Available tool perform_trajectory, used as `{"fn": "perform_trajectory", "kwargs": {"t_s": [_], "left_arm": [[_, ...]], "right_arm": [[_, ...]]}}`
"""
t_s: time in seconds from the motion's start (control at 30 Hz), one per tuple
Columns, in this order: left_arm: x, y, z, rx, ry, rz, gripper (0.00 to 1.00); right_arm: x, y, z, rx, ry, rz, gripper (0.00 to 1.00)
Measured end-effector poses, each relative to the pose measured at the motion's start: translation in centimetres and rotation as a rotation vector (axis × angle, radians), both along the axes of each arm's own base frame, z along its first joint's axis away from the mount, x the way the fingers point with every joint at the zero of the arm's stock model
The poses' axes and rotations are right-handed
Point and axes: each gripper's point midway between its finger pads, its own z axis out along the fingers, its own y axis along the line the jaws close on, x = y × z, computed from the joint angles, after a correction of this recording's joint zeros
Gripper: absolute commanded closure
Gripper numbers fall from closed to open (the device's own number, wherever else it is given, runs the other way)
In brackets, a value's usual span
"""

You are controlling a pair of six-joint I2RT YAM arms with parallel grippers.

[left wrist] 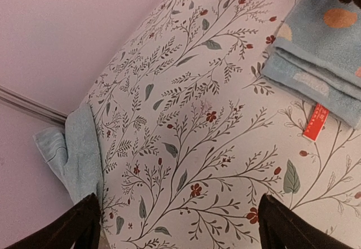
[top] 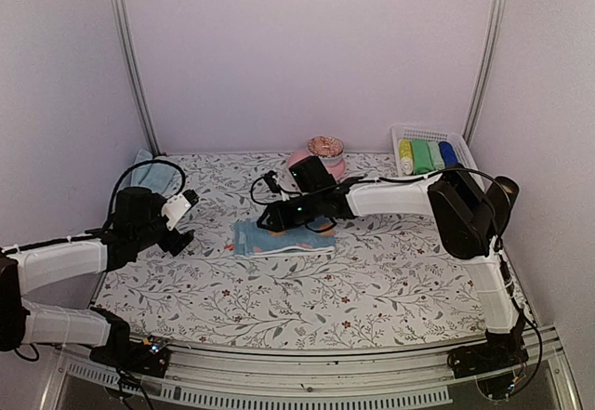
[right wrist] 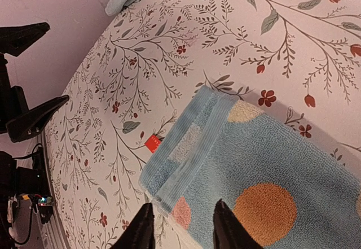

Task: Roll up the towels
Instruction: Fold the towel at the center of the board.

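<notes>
Arms first. The left arm lies low along the 9 o'clock side of the flowery-print table [top: 372, 280], forearm angled in toward the middle. The left gripper [top: 189, 217] hangs over bare tabletop with its jaws spread wide and nothing between them.

The right arm comes up from its base around 5 o'clock, folds at a raised elbow near 3 o'clock, then sends its long white forearm straight across toward the centre. The right gripper [right wrist: 181, 226] sits above the folded end of the pale blue terry towel with orange, pink and cream dots [top: 284, 240]. Its jaws are a little apart and I can't see any fabric pinched in them. Can't tell if the tips actually touch the cloth.

That dotted towel is lying folded flat, not rolled, about mid-table and a touch toward 9 o'clock. A small red tag [left wrist: 316, 122] pokes out from under its 9 o'clock end.

Counting the rest:
- There's one more loose piece, a plain pale teal cloth [top: 147, 173] bunched in the 10 o'clock corner against the wall, apart from both grippers. So that's two blue-ish cloths on the table.
- One white plastic basket [top: 429, 131] at 2 o'clock holds four rolled cloths [top: 423, 156] side by side: yellow, green, pale green, blue.
- One pink plate [top: 299, 159] is at 12 o'clock, just behind the right wrist, with a round brownish ring-shaped thing [top: 325, 145] on it that's too small to identify.
</notes>
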Motion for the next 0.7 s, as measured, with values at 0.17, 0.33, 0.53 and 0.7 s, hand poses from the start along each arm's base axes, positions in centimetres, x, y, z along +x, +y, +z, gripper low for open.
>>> {"fn": "perform_trajectory", "kwargs": {"t_s": [0.17,0.33,0.53,0.7], "left_arm": [[0.2,-0.9,-0.5,-0.03,0.051,-0.029,0.03],[2.0,-3.8,1.5,-0.129,0.11,-0.106,0.03],[4.4,-9.4,3.8,-0.315,0.233,-0.248,0.07],[4.6,-12.9,0.6,-0.447,0.47,-0.311,0.14]], "right_arm": [[-0.4,0.3,0.4,0.016,0.004,0.022,0.58],[-0.9,-2.3,-0.1,-0.022,0.002,-0.016,0.62],[-0.3,-7.6,0.9,-0.075,-0.04,-0.125,0.62],[0.2,-11.0,1.6,-0.099,-0.076,-0.206,0.63]]}}
